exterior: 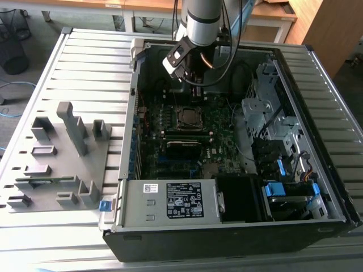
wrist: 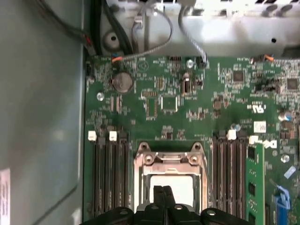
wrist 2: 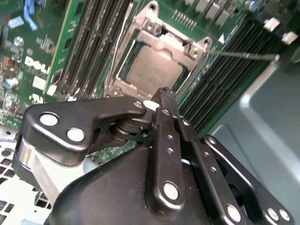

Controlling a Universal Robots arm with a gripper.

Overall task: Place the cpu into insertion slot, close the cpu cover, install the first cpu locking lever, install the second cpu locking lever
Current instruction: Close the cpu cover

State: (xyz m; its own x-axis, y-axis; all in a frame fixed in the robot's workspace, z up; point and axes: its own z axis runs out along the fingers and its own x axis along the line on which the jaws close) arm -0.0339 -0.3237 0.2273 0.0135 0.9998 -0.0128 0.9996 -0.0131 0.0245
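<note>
The claw (wrist 2: 164, 93) is clenched, both fingers pressed together with nothing between them. It hangs just above the cpu (wrist 2: 152, 70), which lies flat in the slot (exterior: 187, 117) under the cover (wrist 2: 171, 40), so the target is straight below the tips.

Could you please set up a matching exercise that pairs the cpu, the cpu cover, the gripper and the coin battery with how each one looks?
1 cpu
2 cpu cover
3 gripper
4 coin battery

A black, fingers shut together
B small round silver disc
C dull grey flat square
D silver frame with an open middle

Pairs: 1-C, 2-D, 3-A, 4-B.
</note>
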